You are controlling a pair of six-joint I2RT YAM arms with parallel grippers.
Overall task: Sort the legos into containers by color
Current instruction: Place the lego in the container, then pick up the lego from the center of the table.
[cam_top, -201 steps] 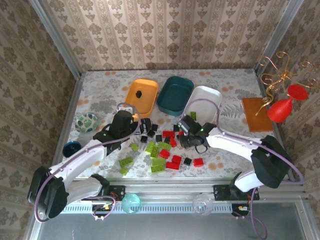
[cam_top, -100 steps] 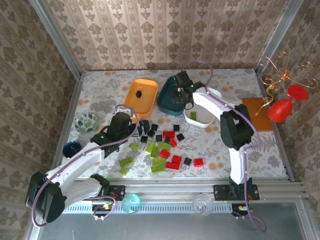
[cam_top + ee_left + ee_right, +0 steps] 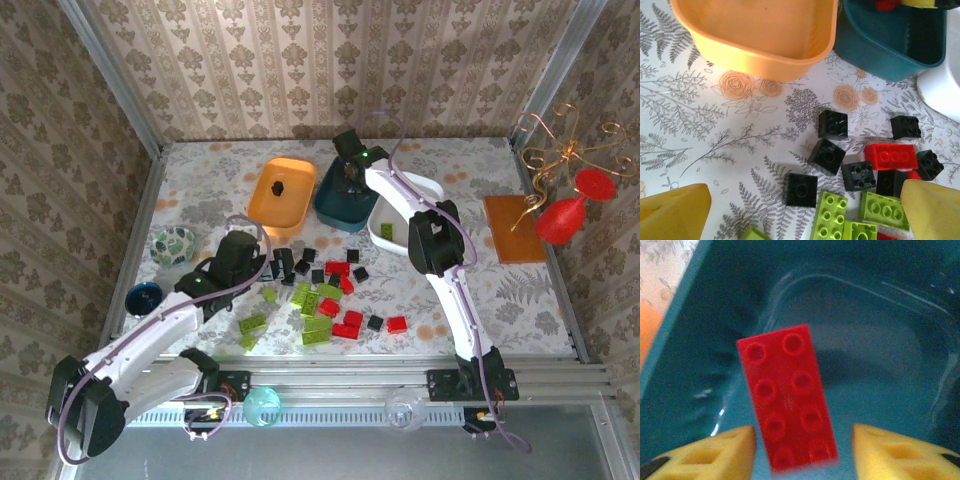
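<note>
**Spotter:** Your right pincer hangs inside the dark teal plastic tub. The red eight-stud plastic brick sits between its yellow fingers. The jaws are partway apart with a gap on the brick's right side, so you're not clamping it.

**Caller:** Landed or dropping?

**Spotter:** I can't tell, because its lower edge is blurred. Either way it's within the tub walls.

**Caller:** And your left?

**Spotter:** Your left pincer is spread wide and empty. It hovers over the black plastic cube bricks on the floral counter, just short of the orange plastic tub. That tub holds a lone black brick. The lime-green opaque bricks and a second red brick lie close by.

**Caller:** How will a cube handle?

**Spotter:** I'd judge it light, rigid and slick-sided. Take it low across two flat opposite walls, not over the studs, or it may squirt out. The nearest cube has bare counter on its left, so one finger has room. The green bricks crowd its right, and your other finger could nudge them.
</note>
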